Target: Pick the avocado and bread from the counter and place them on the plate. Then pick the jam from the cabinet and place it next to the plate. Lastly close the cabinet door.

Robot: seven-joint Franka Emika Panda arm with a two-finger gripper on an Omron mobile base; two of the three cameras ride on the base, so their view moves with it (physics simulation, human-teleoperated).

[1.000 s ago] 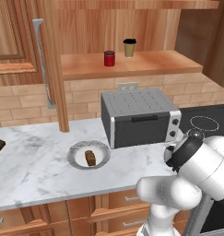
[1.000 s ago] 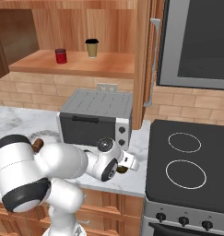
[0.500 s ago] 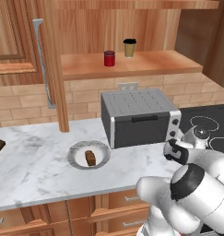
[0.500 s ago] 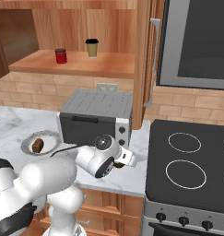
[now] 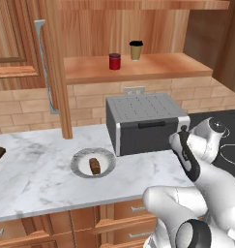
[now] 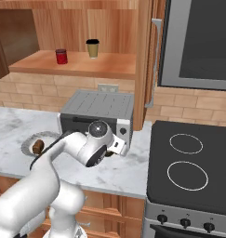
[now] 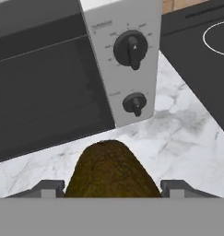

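The counter (image 5: 36, 174) and toaster oven (image 6: 98, 109) are viewed from the front by both base cameras; the oven is faced closely by the hand camera.

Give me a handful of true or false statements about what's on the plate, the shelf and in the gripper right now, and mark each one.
1. The bread lies on the plate. True.
2. The jam stands on the counter. False: it stands on the cabinet shelf, beside the paper cup.
3. The avocado sits between the gripper fingers. True.
4. The avocado is already on the plate. False: it is over by the toaster oven.
5. The cabinet door is closed. False: it stands open.
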